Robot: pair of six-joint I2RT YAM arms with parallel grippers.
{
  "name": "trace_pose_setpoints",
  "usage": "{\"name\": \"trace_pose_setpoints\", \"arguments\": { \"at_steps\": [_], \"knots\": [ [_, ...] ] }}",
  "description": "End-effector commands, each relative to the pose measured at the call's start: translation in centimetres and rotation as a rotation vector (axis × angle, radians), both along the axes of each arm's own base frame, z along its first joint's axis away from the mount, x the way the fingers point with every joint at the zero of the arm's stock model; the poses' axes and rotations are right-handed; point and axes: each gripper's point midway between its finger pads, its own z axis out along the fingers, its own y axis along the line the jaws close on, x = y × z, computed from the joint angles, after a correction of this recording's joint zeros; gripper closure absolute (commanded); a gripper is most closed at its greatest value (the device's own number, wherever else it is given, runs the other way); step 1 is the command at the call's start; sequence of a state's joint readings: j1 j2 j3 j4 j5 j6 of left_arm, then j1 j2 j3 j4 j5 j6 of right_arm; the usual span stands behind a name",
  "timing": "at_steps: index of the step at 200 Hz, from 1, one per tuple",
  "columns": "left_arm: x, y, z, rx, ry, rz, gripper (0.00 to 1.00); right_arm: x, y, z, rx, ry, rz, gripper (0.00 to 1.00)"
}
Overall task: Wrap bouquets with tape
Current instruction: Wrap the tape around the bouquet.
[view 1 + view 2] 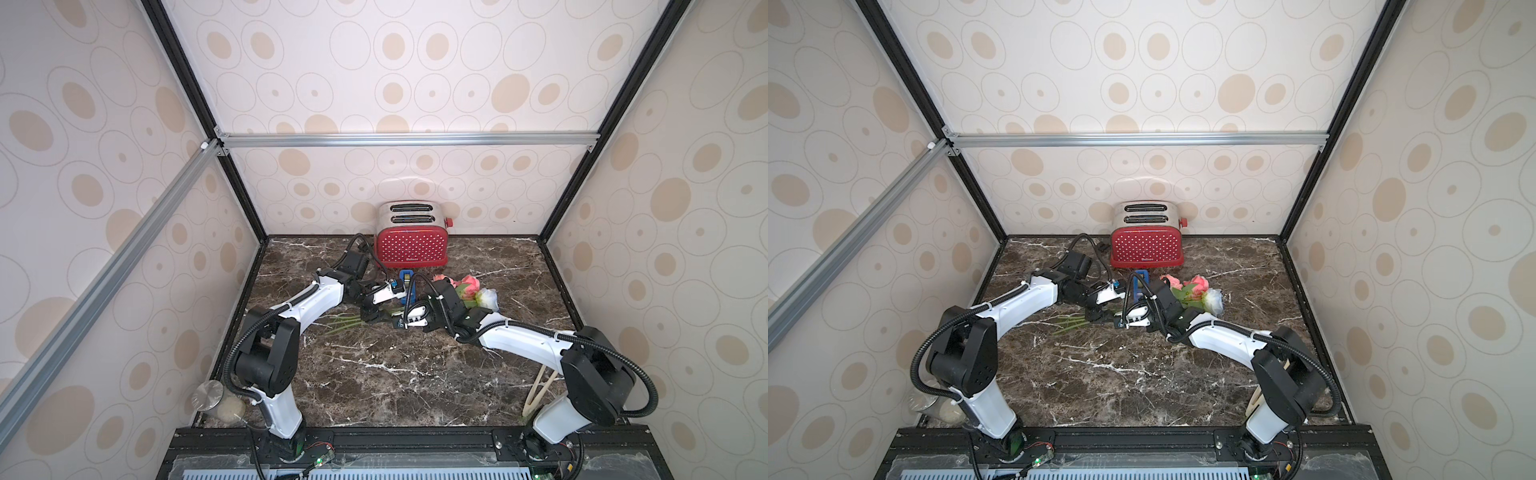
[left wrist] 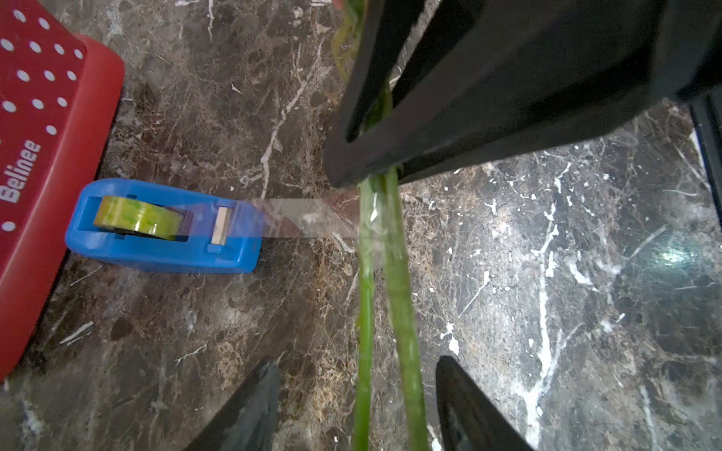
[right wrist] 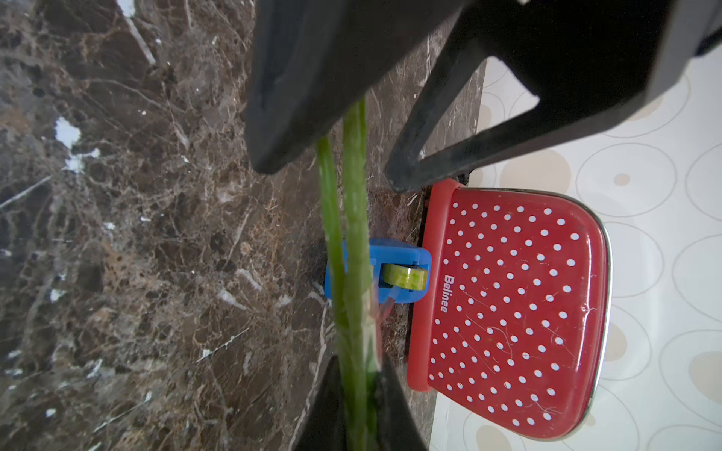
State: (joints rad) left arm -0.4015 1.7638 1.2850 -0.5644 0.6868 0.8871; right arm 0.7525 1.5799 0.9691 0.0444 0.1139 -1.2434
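Table: toaster stands at 12 o'clock, against the back wall. Blue dispenser sits just beside it, at its 6 o'clock, with the roll seated inside.

Bouquet: blooms lie at 3 o'clock of the dispenser. The stems run from there toward 8 o'clock.

Right gripper: jaws closed tight on the stems.

Left gripper: jaws apart, straddling the stems at 9 o'clock of the right gripper, with a gap showing on either side.

Tape: a clear strip spans from the dispenser's cutter to the stems and is stuck around them between the two grippers.
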Motion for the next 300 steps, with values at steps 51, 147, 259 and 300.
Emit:
{"name": "trace_pose_setpoints", "arguments": {
  "at_steps": [51, 147, 259, 300],
  "knots": [
    [-1.2, -0.8, -0.6, 0.013, 0.055, -0.1, 0.72, -0.3, 0.9, 1.7, 0.035, -0.085, 0.022, 1.0],
    [-1.1, -0.9, -1.0, 0.014, -0.165, -0.006, 1.0, -5.2, -1.3, 1.5, 0.23, 0.136, -0.054, 0.58],
    [-3.9, -2.9, -3.1, 0.033, -0.232, -0.099, 1.0, -1.7, -5.7, 9.7, 0.942, 0.607, -0.803, 0.23],
    [-5.4, -2.2, -4.8, 0.08, -0.189, -0.162, 1.0, 0.8, -3.2, 4.2, 0.811, 0.988, -1.031, 0.28]
  ]
}}
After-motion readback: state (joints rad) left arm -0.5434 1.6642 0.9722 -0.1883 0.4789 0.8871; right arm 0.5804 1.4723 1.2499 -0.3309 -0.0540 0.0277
